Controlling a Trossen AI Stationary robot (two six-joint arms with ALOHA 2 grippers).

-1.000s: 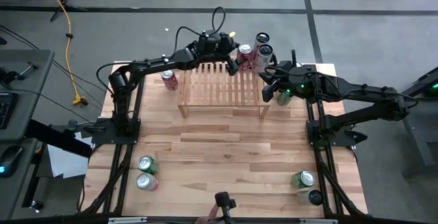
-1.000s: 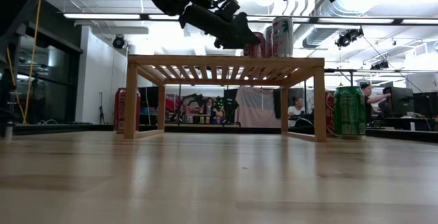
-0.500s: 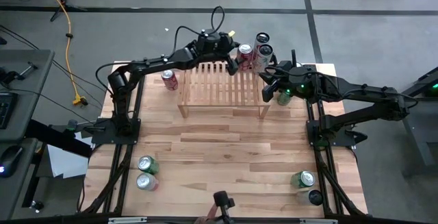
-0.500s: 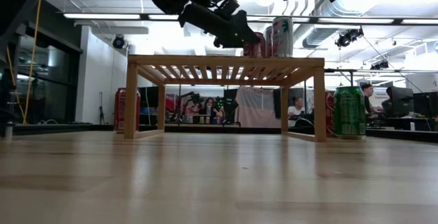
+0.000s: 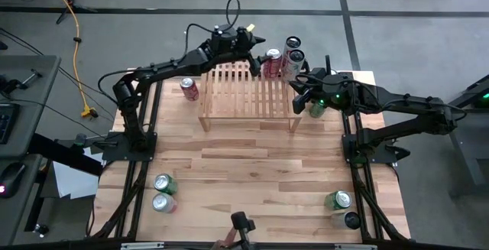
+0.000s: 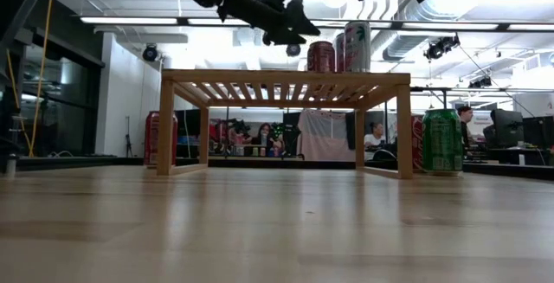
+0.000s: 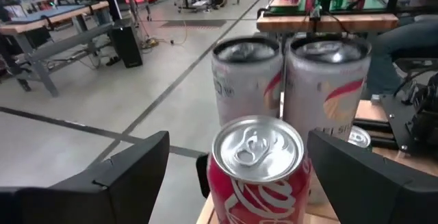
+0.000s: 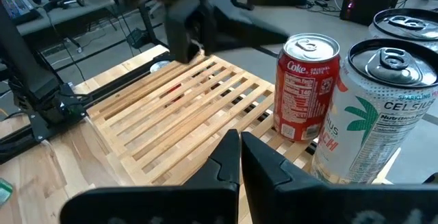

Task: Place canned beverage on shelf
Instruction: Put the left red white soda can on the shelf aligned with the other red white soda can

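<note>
Your left gripper [image 5: 253, 48] hangs spread wide over the shelf's far edge, just beside the red can [image 5: 272, 61] and not touching it. That can stands upright on the slatted light-wood shelf [image 5: 246, 89] near its far right corner, silver top and white script on red, with two taller white cans [image 5: 293, 56] close behind. Your right gripper [image 5: 295, 97], fingers pressed together, waits by the shelf's right end.

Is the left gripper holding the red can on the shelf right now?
No: the left gripper is open, its fingers apart from the red can, which stands on the shelf.
</note>
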